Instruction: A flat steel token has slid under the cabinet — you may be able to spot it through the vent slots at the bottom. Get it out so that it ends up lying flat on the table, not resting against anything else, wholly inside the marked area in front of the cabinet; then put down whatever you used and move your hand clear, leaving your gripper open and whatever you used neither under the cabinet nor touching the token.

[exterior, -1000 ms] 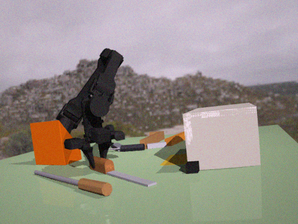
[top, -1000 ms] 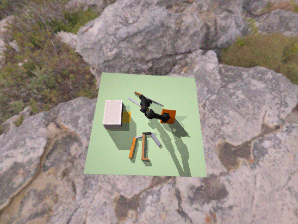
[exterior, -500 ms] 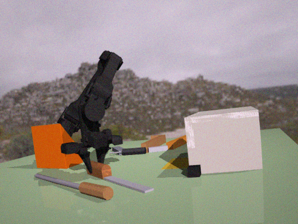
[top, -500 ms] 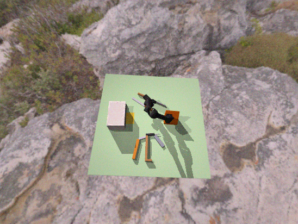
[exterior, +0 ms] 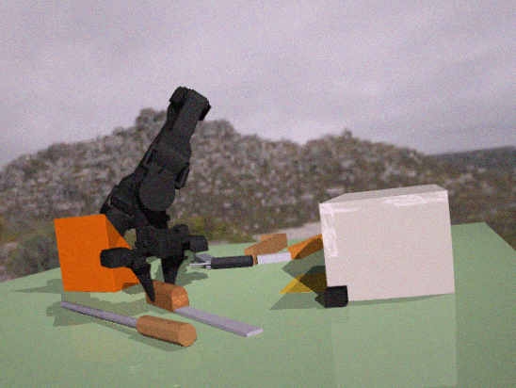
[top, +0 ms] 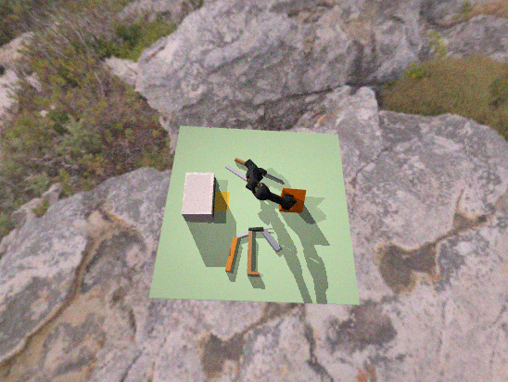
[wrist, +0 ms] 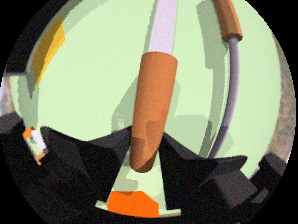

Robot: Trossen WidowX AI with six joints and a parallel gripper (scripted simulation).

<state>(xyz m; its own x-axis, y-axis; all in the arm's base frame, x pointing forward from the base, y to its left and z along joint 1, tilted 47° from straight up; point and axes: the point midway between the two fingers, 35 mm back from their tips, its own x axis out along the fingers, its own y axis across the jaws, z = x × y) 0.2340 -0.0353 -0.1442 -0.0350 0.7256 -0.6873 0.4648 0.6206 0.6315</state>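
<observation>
The white cabinet stands at the far left of the top view. The yellow marked area lies along its front, partly in shadow. The steel token is not visible in any view. My gripper is shut on the brown handle of a flat-bladed tool. Its pale flat blade points away from the fingers, towards the cabinet side, and ends short of the cabinet. Whether the tool touches the table is unclear.
A round-rod tool with a brown handle lies beside the held tool. An orange block stands by the arm's base. Tools with an orange handle, a long brown bar and a black handle lie opposite.
</observation>
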